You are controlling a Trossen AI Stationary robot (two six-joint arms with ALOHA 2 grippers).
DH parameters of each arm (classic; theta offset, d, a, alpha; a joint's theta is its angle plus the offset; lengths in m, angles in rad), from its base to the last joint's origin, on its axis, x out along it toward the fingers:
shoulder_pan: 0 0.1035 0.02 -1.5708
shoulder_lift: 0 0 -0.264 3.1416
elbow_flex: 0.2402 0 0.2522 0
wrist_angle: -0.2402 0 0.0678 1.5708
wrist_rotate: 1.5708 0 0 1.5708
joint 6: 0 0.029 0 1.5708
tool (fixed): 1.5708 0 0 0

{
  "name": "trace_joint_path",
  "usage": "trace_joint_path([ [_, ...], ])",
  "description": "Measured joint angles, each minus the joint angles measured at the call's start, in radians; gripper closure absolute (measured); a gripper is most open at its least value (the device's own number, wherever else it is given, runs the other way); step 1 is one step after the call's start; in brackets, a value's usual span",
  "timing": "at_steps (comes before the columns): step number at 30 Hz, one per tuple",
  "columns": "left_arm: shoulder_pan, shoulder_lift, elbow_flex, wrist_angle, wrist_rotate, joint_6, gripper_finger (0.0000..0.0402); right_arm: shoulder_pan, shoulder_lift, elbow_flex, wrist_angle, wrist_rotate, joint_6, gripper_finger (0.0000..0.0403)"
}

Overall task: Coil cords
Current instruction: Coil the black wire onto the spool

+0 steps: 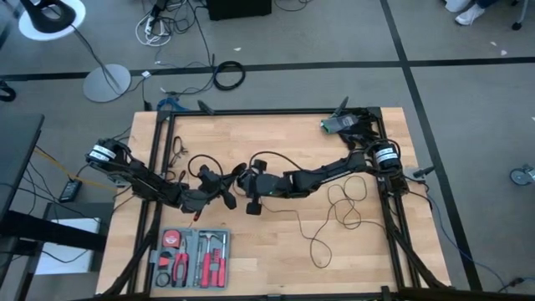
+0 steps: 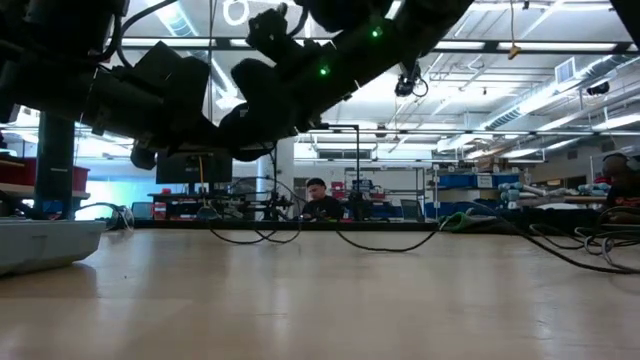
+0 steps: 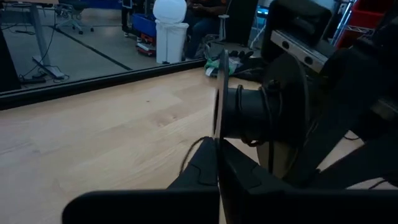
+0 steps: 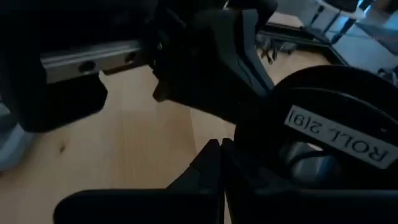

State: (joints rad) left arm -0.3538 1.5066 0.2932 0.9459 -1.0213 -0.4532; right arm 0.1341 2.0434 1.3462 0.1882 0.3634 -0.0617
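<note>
Left tool [image 3: 217, 171] shut, seemingly touching cord [image 1: 334, 205] puck [image 3: 249, 115]; right tool [image 4: 222, 163] shut.

Grey floor [image 1: 468, 109] surrounds the table; ceiling lights [image 2: 520, 45] glow overhead.

My two hands, the left hand [image 1: 224, 194] and right hand [image 1: 242, 180], crowd each other at the middle of the pale wooden counter [image 1: 276, 251], leaving no gap between them. The thin black cord [image 1: 338, 205] loops across the right half, and the grey tool tray [image 1: 191, 257] blocks the near left. I see bare wood near the front edge, between them.
</note>
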Motion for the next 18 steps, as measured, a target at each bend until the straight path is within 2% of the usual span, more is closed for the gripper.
trace_joint_path([
  [18, -0.009, -0.001, -0.002, 0.008, -0.016, 0.001, 0.0401, 0.003, 0.0, -0.025, -0.3, 0.006, 0.147, 0.0371],
])
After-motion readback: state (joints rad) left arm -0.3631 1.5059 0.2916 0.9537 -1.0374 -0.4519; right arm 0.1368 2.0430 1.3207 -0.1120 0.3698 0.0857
